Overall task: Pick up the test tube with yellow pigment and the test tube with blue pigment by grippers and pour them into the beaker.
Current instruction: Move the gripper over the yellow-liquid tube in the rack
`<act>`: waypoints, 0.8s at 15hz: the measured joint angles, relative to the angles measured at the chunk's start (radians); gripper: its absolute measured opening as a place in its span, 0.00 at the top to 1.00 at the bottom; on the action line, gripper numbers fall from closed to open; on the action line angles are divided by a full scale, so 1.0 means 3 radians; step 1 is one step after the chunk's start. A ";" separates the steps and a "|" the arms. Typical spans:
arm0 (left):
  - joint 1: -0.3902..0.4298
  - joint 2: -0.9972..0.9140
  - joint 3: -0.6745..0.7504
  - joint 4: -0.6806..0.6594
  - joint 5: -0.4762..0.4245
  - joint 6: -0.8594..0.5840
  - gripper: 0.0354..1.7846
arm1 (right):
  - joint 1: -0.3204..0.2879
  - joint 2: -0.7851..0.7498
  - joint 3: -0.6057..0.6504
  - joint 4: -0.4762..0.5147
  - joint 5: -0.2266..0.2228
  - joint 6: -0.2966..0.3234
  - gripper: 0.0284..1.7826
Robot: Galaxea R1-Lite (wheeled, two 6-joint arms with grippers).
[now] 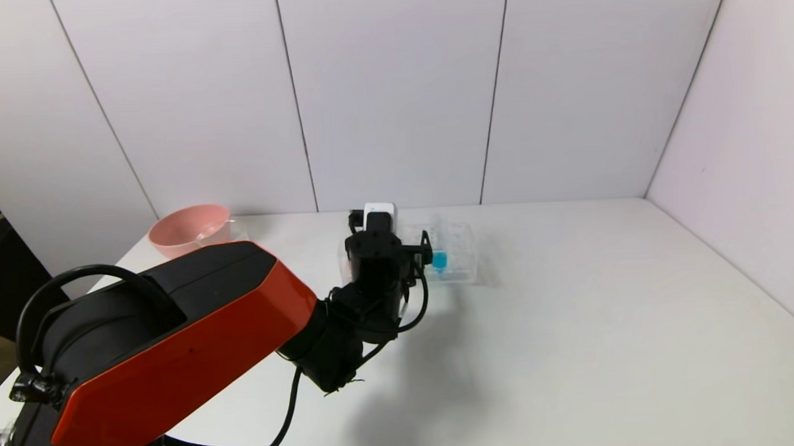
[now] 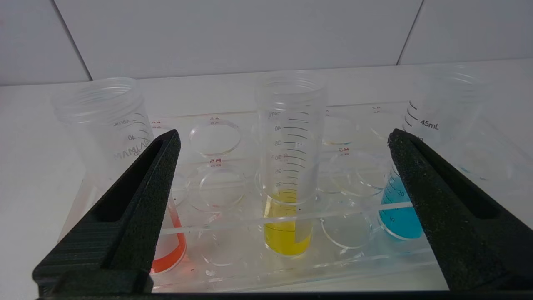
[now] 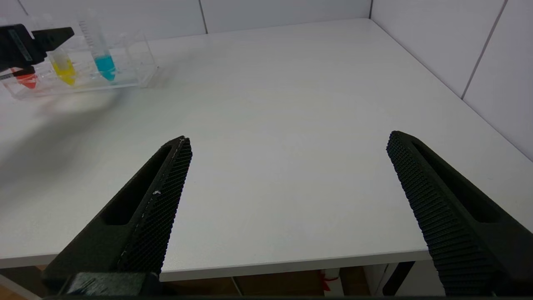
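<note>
- Partly, our left arm hides the rack [image 1: 461,257] in the head view; our left gripper [image 2: 283,166] is released, its textured black fingers flanking the yellow tube [image 2: 288,166].
- We see the blue tube [image 2: 399,208] half hidden behind one finger.
- Our right gripper [image 3: 287,175] hangs spread over bare white worktop [image 3: 291,104].
- We cannot make out the beaker.

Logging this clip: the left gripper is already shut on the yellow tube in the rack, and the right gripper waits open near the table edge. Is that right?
Not quite. In the left wrist view the left gripper is open, its fingers wide apart on either side of the yellow tube, which stands untouched in the rack. The right gripper is indeed open over the table edge.
</note>
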 joint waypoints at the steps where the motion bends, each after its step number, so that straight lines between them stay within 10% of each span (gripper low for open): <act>1: 0.0008 0.0010 -0.0026 0.0022 -0.0001 0.0000 0.02 | 0.0000 0.0000 0.0000 0.0000 0.0000 0.0000 0.04; 12: 0.0101 0.0189 -0.0458 0.0284 -0.0053 0.0000 0.04 | 0.0000 0.0000 0.0000 0.0001 0.0000 -0.0001 0.04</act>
